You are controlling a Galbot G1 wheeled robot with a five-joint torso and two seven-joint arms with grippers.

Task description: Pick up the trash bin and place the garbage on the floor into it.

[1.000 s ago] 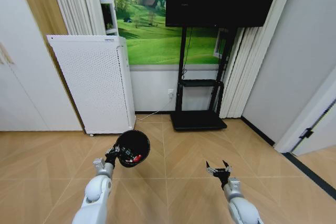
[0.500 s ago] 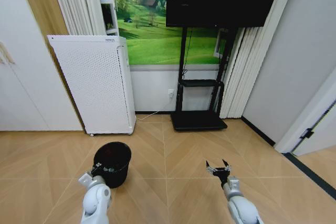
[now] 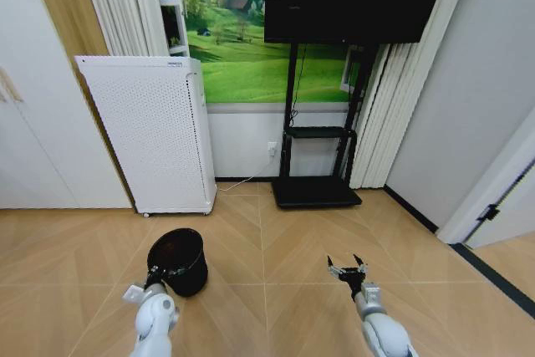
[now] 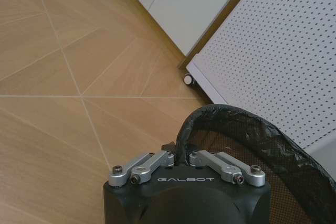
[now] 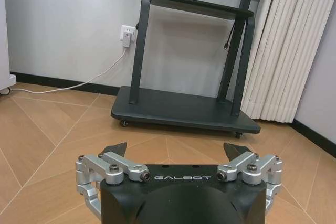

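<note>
The trash bin (image 3: 177,261) is a small round black wastebasket, upright and low over the wooden floor in front of me on the left. My left gripper (image 3: 159,277) sits at its near rim. In the left wrist view the left gripper (image 4: 178,154) is shut on the rim of the trash bin (image 4: 262,150), which has a black bag liner. My right gripper (image 3: 347,268) hangs open over bare floor to the right, and in its wrist view the right gripper (image 5: 176,149) holds nothing. The garbage is out of view.
A tall white perforated appliance (image 3: 150,131) on castors stands just behind the bin, close to it (image 4: 278,51). A black TV stand (image 3: 316,191) with a wheeled base (image 5: 184,111) stands against the back wall. Open floor lies between the two arms.
The bin was held higher and tipped with its mouth toward me; my left arm has lowered it to the left and turned it upright. The right arm has not moved.
</note>
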